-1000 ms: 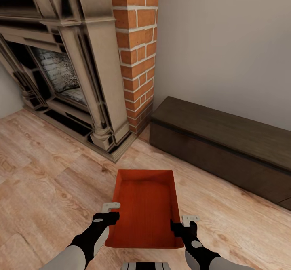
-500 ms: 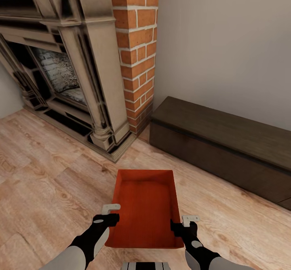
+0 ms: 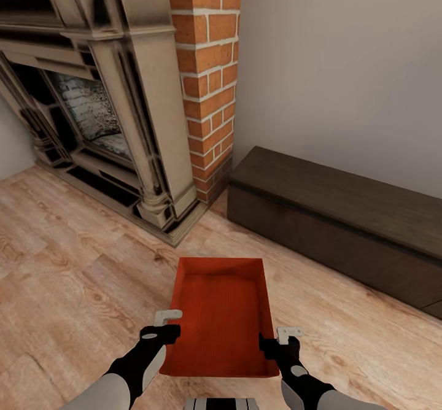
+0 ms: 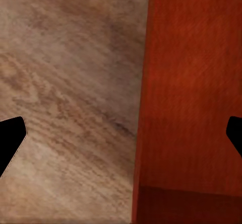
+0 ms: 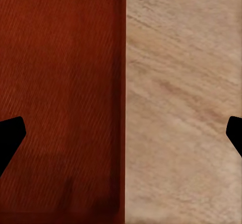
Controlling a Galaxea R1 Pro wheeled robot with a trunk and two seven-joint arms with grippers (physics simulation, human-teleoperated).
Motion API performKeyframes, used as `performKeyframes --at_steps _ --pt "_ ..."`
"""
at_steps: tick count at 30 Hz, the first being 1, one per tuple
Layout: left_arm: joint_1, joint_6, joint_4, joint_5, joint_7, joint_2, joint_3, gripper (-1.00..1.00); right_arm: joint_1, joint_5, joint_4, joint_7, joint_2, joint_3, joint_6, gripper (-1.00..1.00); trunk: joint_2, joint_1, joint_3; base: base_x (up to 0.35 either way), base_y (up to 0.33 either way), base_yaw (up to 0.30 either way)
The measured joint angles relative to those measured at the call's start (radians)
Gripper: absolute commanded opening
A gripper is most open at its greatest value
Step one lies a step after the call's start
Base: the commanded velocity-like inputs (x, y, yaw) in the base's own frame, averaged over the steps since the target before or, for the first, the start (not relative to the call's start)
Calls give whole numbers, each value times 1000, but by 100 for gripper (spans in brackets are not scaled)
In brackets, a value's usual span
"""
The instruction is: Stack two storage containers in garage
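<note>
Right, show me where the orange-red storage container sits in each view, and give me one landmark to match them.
Head view: storage container low and central, between the left hand and right hand.
Left wrist view: storage container takes up the right part of the picture.
Right wrist view: storage container takes up the left half.
Shared landmark: the light wood-plank floor bordering the container's long wall.

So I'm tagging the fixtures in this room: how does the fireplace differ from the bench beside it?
The fireplace stands tall, past the head view's top edge; the bench is long and low. The fireplace has a carved, pale, dark-smudged surround and a red-brick column, while the bench is a plain dark-brown box. The fireplace opens at the front; the bench looks closed. Both stand on the wood-plank floor.
</note>
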Motion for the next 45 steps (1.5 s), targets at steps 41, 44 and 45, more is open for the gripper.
performKeyframes --at_steps 41,44,45 --pt "0 -10 -1 -2 36 0 0 100 0 0 0 0 0 0 0 100 -105 58 -47 0 0 0" --pt "0 -10 -1 -2 36 0 0 100 0 0 0 0 0 0 0 100 -105 58 -47 0 0 0" --pt "0 -10 -1 -2 36 0 0 100 0 0 0 0 0 0 0 100 -105 58 -47 0 0 0"
